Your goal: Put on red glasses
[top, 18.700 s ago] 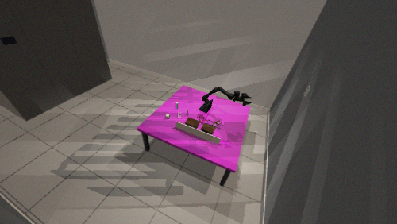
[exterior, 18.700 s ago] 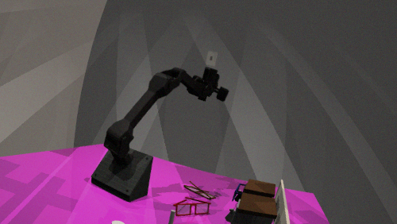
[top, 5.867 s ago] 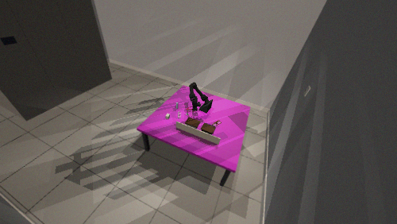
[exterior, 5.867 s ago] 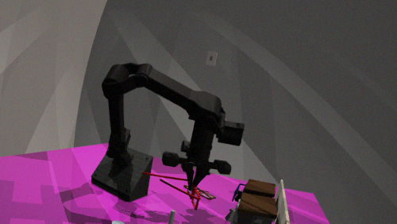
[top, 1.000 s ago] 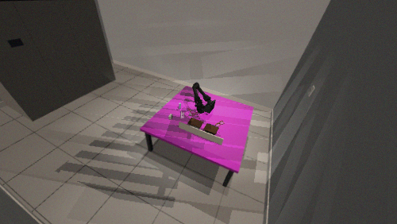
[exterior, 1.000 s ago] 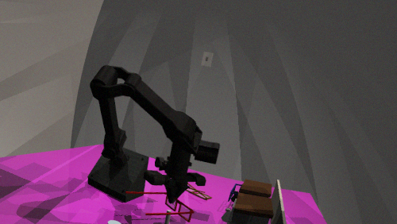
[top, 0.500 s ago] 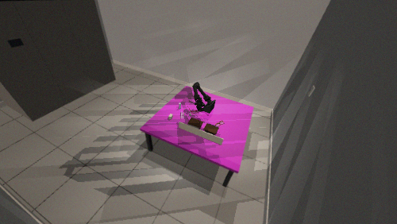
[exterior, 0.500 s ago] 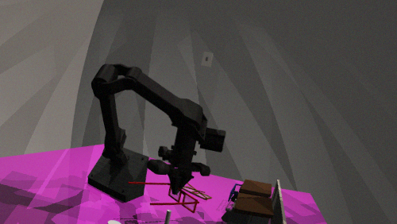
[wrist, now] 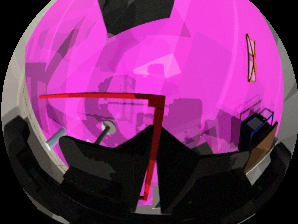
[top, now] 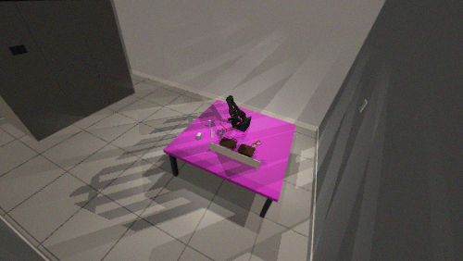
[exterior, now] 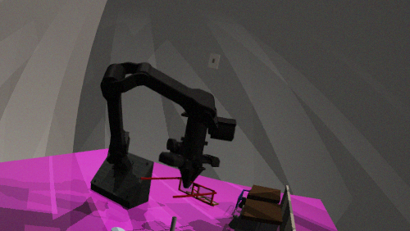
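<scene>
The gripper (exterior: 187, 184) (wrist: 154, 131) is shut on the red glasses (exterior: 194, 195) (wrist: 157, 117). In the wrist view their front runs down between the fingertips and one temple reaches left. In the exterior view both temples point toward the arm's base, and the glasses hang in front of the heads, apart from them. Two heads with brown tops stand side by side: one head (top: 228, 142) (exterior: 264, 192) and another head (top: 246, 150) (exterior: 262, 210). Blue glasses (exterior: 242, 197) (wrist: 272, 116) are at the front of the heads; which head bears them is unclear. I cannot make out the green tag.
A pale upright board (top: 233, 155) (exterior: 288, 209) stands behind the heads. Another reddish-brown pair of glasses (top: 256, 143) (wrist: 251, 57) lies on the magenta table (top: 273, 171). A grey rod on a round base (wrist: 106, 127), a pale cylinder (wrist: 55, 139) and a small white block (top: 198, 136) stand off to one side.
</scene>
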`<act>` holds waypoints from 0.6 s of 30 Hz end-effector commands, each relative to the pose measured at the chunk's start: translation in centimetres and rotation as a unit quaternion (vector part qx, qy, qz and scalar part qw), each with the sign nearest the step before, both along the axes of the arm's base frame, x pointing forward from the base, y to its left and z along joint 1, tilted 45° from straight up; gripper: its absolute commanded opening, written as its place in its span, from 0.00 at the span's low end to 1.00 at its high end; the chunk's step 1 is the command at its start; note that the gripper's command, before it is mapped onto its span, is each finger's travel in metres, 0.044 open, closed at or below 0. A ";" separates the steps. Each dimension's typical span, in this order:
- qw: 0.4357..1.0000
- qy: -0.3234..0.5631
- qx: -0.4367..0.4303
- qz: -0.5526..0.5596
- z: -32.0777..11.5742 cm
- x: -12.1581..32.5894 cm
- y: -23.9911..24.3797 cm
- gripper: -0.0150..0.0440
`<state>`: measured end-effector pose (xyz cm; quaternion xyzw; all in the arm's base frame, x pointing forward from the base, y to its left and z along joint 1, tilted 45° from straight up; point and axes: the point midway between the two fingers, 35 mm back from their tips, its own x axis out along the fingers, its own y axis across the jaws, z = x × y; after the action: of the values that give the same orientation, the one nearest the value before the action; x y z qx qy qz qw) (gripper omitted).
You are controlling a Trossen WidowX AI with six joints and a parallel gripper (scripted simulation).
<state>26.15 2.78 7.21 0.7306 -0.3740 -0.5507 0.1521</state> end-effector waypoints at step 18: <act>0.958 0.151 -0.082 0.228 -3.3 -3.3 8.4 0.25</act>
<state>23.44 10.18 4.36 0.7001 -0.2346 -0.5718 0.3576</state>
